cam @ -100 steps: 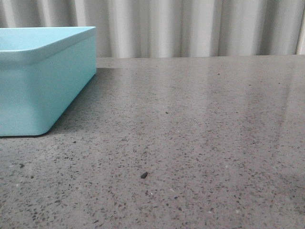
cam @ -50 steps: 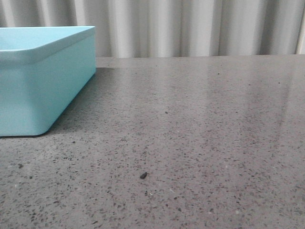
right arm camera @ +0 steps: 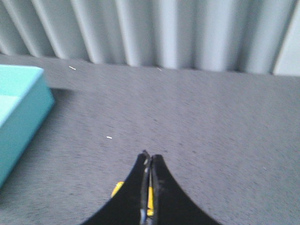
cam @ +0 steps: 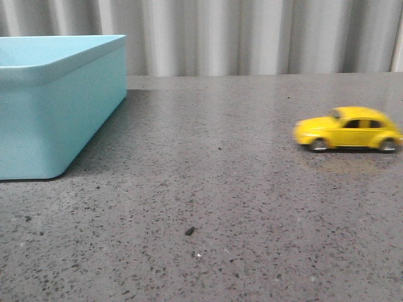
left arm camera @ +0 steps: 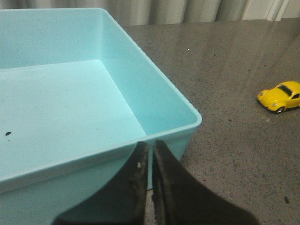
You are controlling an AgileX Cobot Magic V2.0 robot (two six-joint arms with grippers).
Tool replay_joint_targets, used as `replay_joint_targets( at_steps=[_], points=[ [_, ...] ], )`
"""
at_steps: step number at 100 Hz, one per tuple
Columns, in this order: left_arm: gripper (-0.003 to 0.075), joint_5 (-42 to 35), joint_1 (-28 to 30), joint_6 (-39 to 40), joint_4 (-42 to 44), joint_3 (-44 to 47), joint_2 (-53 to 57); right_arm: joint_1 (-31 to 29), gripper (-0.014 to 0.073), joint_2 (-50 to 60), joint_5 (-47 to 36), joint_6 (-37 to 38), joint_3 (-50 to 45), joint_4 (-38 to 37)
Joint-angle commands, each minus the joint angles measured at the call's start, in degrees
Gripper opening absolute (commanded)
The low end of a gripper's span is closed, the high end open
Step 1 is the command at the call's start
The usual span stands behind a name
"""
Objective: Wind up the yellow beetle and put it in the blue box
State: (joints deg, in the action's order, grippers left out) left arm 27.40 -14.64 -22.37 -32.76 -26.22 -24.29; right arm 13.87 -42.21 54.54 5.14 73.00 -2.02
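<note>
Speckled grey stone-look tabletop (cam: pixel 239 189), slightly glossy, fills most of the front view; pale corrugated backdrop (cam: pixel 252 34) of vertical ribs runs behind its far edge.

Blue box (cam: pixel 53 104) sits at the table's left side: large light turquoise plastic bin, smooth walls, rounded corners, flared rim. Left wrist view looks down into it (left arm camera: pixel 70 103); floor bare except a few tiny dark specks near one side.

Yellow beetle (cam: pixel 347 129) stands on its wheels on the table at the right side, well apart from the box, nose pointing left toward it. Glossy rounded body, dark windows, silver wheels; outline slightly blurred. Left wrist view shows it too (left arm camera: pixel 280 95), cut by the picture's edge, with open tabletop between car and box.

Left gripper (left arm camera: pixel 149 150): dark fingers, tips nearly touching with only a thin slit between, nothing held; it hangs over the box's near rim corner.

Right gripper (right arm camera: pixel 149 161): dark fingers pressed together, nothing gripped between the tips. Small bits of yellow (right arm camera: pixel 117 188) show beneath and beside the fingers; too little visible to say what part it is, mostly hidden by the fingers.

Small dark crumb (cam: pixel 189 231) lies on the table near the front middle, apart from everything.
</note>
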Motion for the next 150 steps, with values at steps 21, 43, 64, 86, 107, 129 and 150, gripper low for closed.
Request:
replay_joint_targets(
  at_steps=[21, 43, 64, 86, 107, 129, 150],
  points=[
    [-0.0020, -7.92, -0.54, -3.22, -2.00, -2.33, -0.79, 1.16, -0.0053, 16.59, -13.69, -5.67, -15.78, -0.84],
    [-0.0020, -6.38, -0.54, -15.04, -3.14, -6.53, -4.73, 1.16, -0.0053, 23.12, -21.44, -5.67, -26.12, -0.73],
    [0.0104, 2.73, -0.67, -26.68, -3.25, -16.41, -15.26, 1.16, -0.0053, 23.93, -25.25, -5.67, -27.36, -0.73],
    [0.0492, 4.61, -5.99, -29.87, -1.96, -27.23, -28.16, 1.16, -0.0053, 23.93, -27.24, -5.67, -27.36, -0.73],
    [0.0526, 6.91, -10.62, -29.87, -0.23, -37.26, -39.86, 1.78, -0.0053, 23.93, -26.78, -5.67, -27.36, -0.73],
    [0.0524, 19.98, -16.07, -29.87, 11.57, -49.69, -53.72, 3.00, -0.0053, 23.93, -25.90, -5.67, -27.43, -0.73],
    [0.0491, 28.90, -20.63, -29.87, 23.57, -61.06, -64.09, 3.00, -0.0053, 23.93, -25.35, -5.67, -27.43, -0.73]
  ],
)
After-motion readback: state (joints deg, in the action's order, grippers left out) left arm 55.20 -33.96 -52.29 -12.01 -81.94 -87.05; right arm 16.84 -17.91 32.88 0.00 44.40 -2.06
